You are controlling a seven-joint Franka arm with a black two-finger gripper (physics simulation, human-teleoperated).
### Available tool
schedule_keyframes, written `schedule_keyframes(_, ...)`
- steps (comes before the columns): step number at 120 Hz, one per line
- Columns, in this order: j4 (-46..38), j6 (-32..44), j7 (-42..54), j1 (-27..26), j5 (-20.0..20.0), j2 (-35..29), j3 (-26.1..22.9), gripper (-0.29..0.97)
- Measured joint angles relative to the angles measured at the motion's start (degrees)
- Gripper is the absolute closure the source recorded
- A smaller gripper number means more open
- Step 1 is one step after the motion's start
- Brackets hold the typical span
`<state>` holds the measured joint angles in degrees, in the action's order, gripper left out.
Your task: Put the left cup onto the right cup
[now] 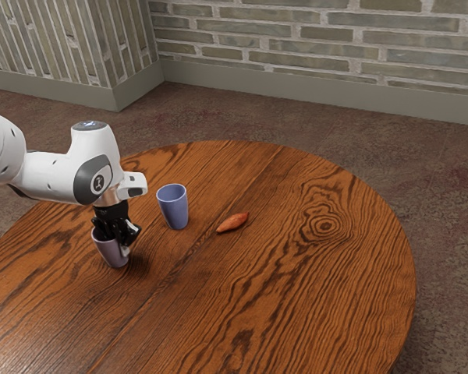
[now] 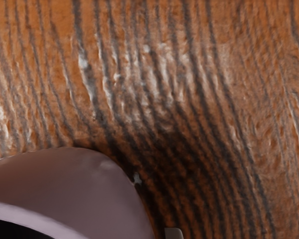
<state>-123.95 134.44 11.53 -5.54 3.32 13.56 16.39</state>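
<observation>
arm point(image 1: 51, 175): being rendered w/ white rounded shells | joint cap point(image 1: 93, 181): being shown dark grey, round, w/ small white mark | top cap point(image 1: 89, 125): being shown pale blue-grey | gripper point(image 1: 114, 238): being rendered black, 2 fingers

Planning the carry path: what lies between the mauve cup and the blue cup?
Nothing: bare table between mauve cup and blue cup, seen in the exterior view.

A round tabletop point(image 1: 296, 265) of dark-grained reddish wood fills the foreground. Mottled brown floor point(image 1: 421, 164) spreads from 12 to 3 o'clock, meeting grey brick walls point(image 1: 335, 35) with a pale baseboard point(image 1: 312, 89); a wall corner point(image 1: 150, 47) juts at 11 o'clock.
</observation>
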Motion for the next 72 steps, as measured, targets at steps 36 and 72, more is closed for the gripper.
schedule_keyframes(36, 0.0, -0.4, -1.1, -0.1, -0.3, -0.4, 0.0, 0.78)
schedule_keyframes(72, 5.7, -8.0, -3.3, -1.8, -2.6, -3.6, 0.0, 0.78)
